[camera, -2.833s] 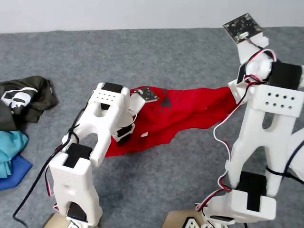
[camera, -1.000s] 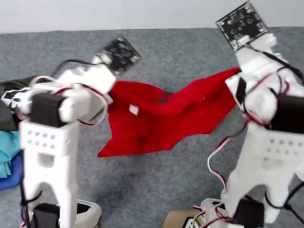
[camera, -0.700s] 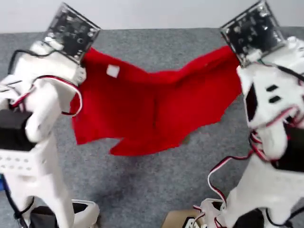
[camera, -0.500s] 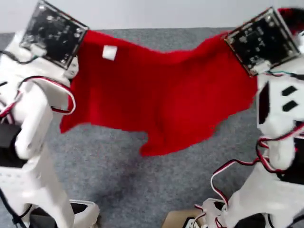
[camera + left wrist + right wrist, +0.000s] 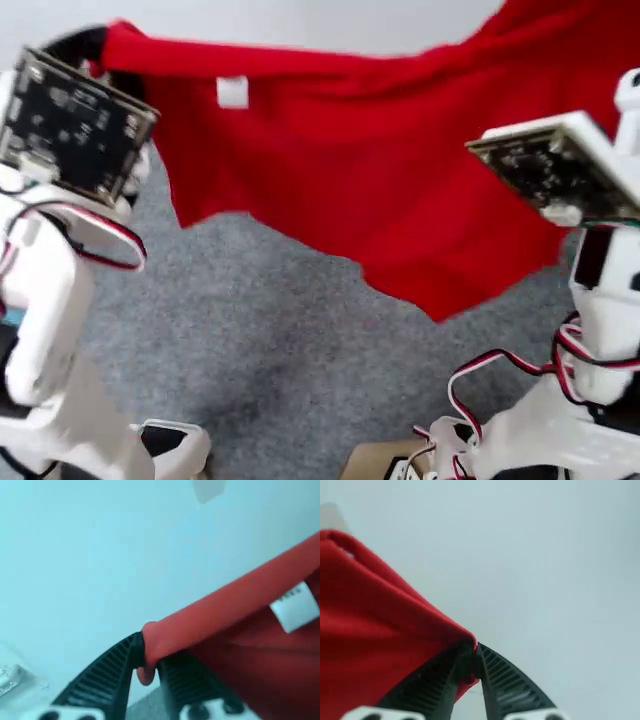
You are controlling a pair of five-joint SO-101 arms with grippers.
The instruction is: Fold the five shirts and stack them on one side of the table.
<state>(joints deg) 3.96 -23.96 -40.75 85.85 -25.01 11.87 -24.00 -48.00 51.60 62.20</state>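
Your left gripper [image 5: 147, 661] and right gripper [image 5: 472, 662] each pinch an upper corner of the red shirt [image 5: 380, 170], which hangs spread above the tabletop [image 5: 250, 330]. It looks light and limp, so grip it at the corners.

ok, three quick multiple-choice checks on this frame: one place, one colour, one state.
1. Where is the shirt?
A. lying flat
B. stacked at one side
C. held up in the air

2. What colour is it?
A. red
B. teal
C. black

3. How is the left gripper?
A. open
B. shut on the shirt
C. shut on nothing

Answers:
1 C: the high view shows it spread out above the table.
2 A: it is red in every view.
3 B: the left wrist view shows it pinching a rolled edge of the cloth.
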